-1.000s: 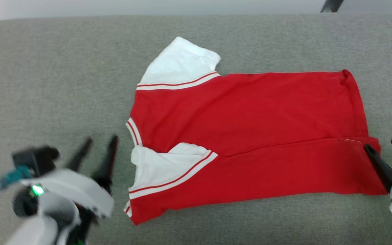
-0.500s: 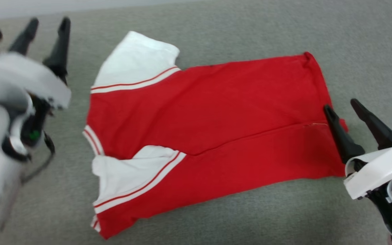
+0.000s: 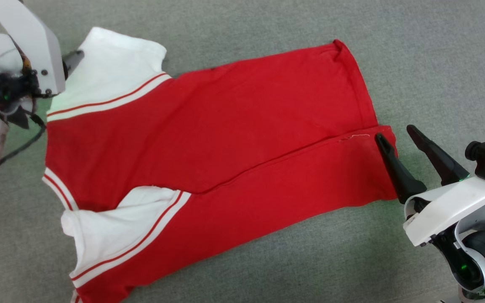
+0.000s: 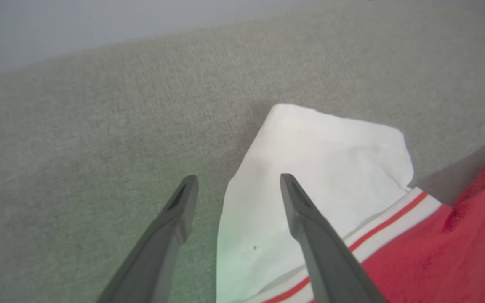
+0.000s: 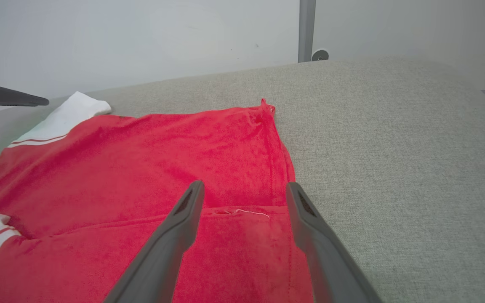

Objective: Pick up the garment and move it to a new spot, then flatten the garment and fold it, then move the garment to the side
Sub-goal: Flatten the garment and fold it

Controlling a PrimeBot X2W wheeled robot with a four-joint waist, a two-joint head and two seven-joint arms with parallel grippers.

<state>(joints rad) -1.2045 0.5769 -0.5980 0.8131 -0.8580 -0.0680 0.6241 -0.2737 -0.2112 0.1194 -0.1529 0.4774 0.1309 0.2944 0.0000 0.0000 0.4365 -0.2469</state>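
Grey woven fabric surface runs across the whole work area, and I go through it one view at a time.

Head view: the garment lies flat on the surface, neck end to the left and hem to the right. Its near long side is folded over toward the middle, with the white near sleeve lying on top of the red. The white far sleeve is spread out at the far left. The left arm's pale wrist housing hangs over the far left corner, just beside that sleeve. The right gripper sits at the near right corner of the hem, jaws apart and holding nothing. One finger is over the red fabric, the other over bare surface.

Left wrist view: the left gripper is spread wide and empty. It straddles the edge of the far sleeve, one finger above the surface and one above the white cloth. I cannot tell whether either touches.

Right wrist view: between the parted fingers I see the folded layer's edge and a loose white thread. A pale wall and a grey post stand beyond the surface. The other arm's dark finger enters at the left edge.
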